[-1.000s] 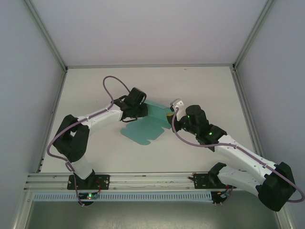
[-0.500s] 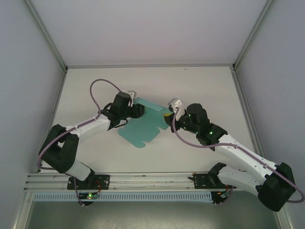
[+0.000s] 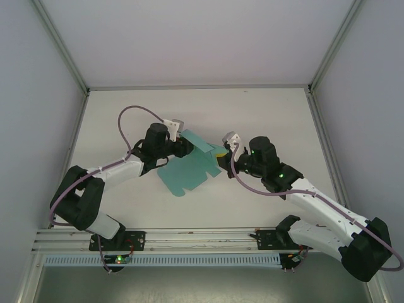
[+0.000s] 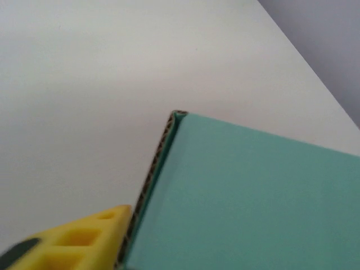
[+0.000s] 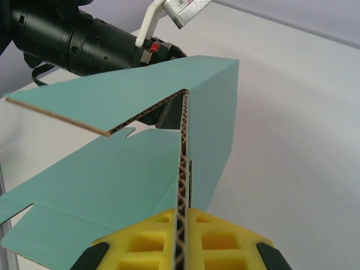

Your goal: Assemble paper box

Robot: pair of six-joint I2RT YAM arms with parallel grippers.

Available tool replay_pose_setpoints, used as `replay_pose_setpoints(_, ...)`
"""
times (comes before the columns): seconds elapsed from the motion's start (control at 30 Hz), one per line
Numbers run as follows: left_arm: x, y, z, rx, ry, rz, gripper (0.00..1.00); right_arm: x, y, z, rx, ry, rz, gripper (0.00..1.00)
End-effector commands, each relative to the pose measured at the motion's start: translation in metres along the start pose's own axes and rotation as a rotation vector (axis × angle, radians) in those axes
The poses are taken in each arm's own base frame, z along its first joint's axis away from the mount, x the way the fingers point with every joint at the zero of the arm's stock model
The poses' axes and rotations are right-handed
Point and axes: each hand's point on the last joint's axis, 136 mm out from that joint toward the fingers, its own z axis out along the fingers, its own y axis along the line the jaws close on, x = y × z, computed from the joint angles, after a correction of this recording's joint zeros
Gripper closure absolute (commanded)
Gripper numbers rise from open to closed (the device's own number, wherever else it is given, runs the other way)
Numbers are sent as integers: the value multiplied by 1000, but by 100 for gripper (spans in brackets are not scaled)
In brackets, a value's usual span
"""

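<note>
My right gripper (image 5: 181, 239) was pinched shut on the edge of the paper box (image 3: 187, 169), which lay mid-table (image 3: 265, 120) between both arms. Its raised panel (image 5: 211, 112) ran lengthwise from me toward my left gripper (image 3: 184, 147), just beside the far end. Gripping or not, I couldn't tell. Left looked nearer the free flap.

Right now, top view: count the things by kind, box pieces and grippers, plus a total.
teal paper box, one partly folded sheet: 1
grippers, left gripper and right gripper: 2
total: 3
</note>
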Motion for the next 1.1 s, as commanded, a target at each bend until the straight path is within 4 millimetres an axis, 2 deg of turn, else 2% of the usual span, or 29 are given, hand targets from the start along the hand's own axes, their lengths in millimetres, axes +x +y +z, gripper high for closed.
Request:
replay_pose_setpoints(0.0, -20, -9, -3, 33, -54, 46, 69, -19, 8, -9, -41, -48, 3, 100)
replay_pose_setpoints(0.1, -17, -2, 2, 7, -40, 29, 80, -20, 8, -9, -41, -51, 7, 100)
replay_pose_setpoints(0.17, -15, 3, 4, -16, -34, 18, 92, -20, 6, -9, -32, -49, 13, 100)
replay_pose_setpoints(0.23, -14, 16, 4, -86, -29, -4, 100, -19, 2, -10, -13, -47, 20, 100)
replay_pose_setpoints(0.27, -13, 24, 3, -136, -26, -17, 100, -17, -1, -11, 3, -44, 26, 98)
replay_pose_setpoints(0.3, -12, 32, 2, -181, -21, -25, 100, -16, -5, -12, 27, -44, 35, 91)
replay_pose_setpoints(0.37, -9, 44, -3, -250, -25, -39, 100, -13, -10, -15, 63, -45, 43, 70)
replay_pose_setpoints(0.43, -5, 51, -8, -289, -31, -51, 100, -11, -18, -19, 116, -56, 53, 44)
replay_pose_setpoints(0.5, -1, 54, -13, -317, -22, -57, 100, -13, -26, -28, 175, -79, 52, 36)
replay_pose_setpoints(0.57, 6, 61, -18, -364, 2, -70, 100, -19, -34, -40, 241, -112, 47, 22)
replay_pose_setpoints(0.7, 19, 65, -23, -392, 29, -62, 100, -43, -48, -64, 356, -206, 36, 6)
replay_pose_setpoints(0.77, 24, 65, -23, -393, 38, -65, 100, -54, -56, -71, 408, -228, 33, 3)
replay_pose_setpoints(0.83, 26, 63, -24, -390, 41, -62, 100, -61, -63, -69, 442, -216, 37, 2)
replay_pose_setpoints(0.93, 26, 63, -26, -403, 39, -68, 100, -61, -69, -52, 439, -162, 43, 1)
replay_pose_setpoints(1.07, 24, 61, -29, -405, 30, -80, 100, -44, -71, -20, 388, -63, 61, 2)
